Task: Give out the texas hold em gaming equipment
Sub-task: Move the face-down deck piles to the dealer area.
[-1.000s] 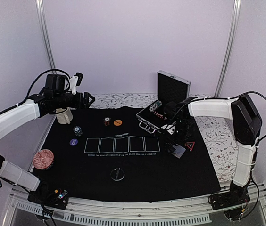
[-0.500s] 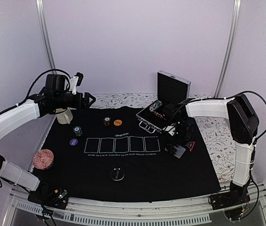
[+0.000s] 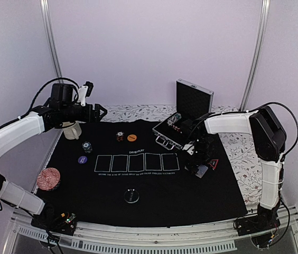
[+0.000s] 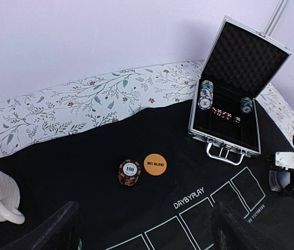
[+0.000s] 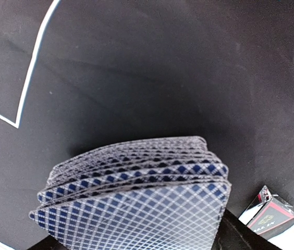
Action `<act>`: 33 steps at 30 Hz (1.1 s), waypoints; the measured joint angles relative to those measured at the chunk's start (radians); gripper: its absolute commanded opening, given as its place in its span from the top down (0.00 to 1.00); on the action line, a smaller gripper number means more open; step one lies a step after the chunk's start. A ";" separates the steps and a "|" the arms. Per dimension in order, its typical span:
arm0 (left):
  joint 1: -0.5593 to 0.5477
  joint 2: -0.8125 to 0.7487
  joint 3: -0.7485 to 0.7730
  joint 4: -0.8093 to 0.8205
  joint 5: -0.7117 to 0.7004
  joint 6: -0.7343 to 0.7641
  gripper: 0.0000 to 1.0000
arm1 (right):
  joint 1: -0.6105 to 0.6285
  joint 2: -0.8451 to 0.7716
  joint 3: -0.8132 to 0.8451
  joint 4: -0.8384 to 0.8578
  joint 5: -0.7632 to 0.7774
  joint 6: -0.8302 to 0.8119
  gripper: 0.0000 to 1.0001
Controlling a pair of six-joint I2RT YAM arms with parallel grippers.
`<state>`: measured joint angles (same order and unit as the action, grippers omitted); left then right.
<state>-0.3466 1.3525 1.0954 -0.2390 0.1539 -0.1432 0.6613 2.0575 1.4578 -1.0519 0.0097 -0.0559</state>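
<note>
A deck of blue-backed playing cards (image 5: 136, 208) lies on the black mat (image 3: 154, 185) and bows up between the fingers of my right gripper (image 5: 136, 237). That gripper (image 3: 197, 160) is down on the deck (image 3: 199, 170), shut on it. The red-edged triangle marker (image 3: 212, 163) lies just right of it. My left gripper (image 3: 100, 111) hovers open and empty high over the mat's back left. Below it are a striped chip stack (image 4: 129, 172) and the orange disc (image 4: 155, 164). A purple disc (image 3: 82, 159), another chip stack (image 3: 87, 146) and a black-and-white disc (image 3: 131, 196) lie on the mat.
The open aluminium case (image 3: 194, 100) stands at the back right with chips inside. A cream mug (image 3: 72, 130) sits at the back left under the left arm. A pink round object (image 3: 48, 178) rests at the mat's left edge. Card outlines (image 3: 137, 162) are printed mid-mat.
My right gripper has dropped a little to the left onto the deck and its jaws have narrowed round it. The left arm has not moved.
</note>
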 measured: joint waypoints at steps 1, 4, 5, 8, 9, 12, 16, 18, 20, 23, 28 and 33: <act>0.000 0.000 0.000 0.000 0.000 0.000 0.13 | 0.006 0.003 0.005 -0.004 0.006 0.005 0.29; 0.000 0.000 0.000 0.000 0.000 0.000 0.13 | 0.022 0.007 0.015 -0.015 0.025 0.016 0.35; 0.000 0.000 0.000 0.000 0.000 0.000 0.13 | 0.029 0.008 0.019 -0.020 0.037 0.021 0.38; 0.000 0.000 0.000 0.000 0.000 0.000 0.12 | 0.043 0.008 0.035 -0.039 0.060 0.031 0.44; 0.000 0.000 0.000 0.000 0.000 0.000 0.12 | 0.047 0.008 0.041 -0.046 0.066 0.034 0.45; 0.000 0.000 0.000 0.000 0.001 0.000 0.12 | 0.059 0.008 0.047 -0.051 0.079 0.040 0.47; 0.000 0.000 0.000 0.000 0.000 0.000 0.12 | 0.089 0.008 0.049 -0.055 0.089 0.041 0.50; 0.000 0.000 0.000 0.000 0.000 0.000 0.13 | 0.116 0.008 0.051 -0.059 0.092 0.041 0.50; 0.000 0.000 0.000 0.000 0.000 0.000 0.12 | 0.155 0.006 0.053 -0.061 0.092 0.040 0.50; 0.000 0.000 0.000 0.000 0.000 0.000 0.12 | 0.227 -0.001 0.055 -0.060 0.088 0.028 0.51; 0.000 0.000 -0.001 0.000 -0.001 0.000 0.12 | 0.386 0.001 0.103 -0.063 0.056 -0.031 0.52; 0.000 0.000 -0.001 0.000 -0.003 0.000 0.12 | 0.494 0.066 0.202 -0.058 -0.005 -0.089 0.52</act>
<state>-0.3466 1.3525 1.0943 -0.2386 0.1513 -0.1432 1.1557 2.1235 1.6600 -1.1099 0.0048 -0.1448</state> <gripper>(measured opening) 0.876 0.535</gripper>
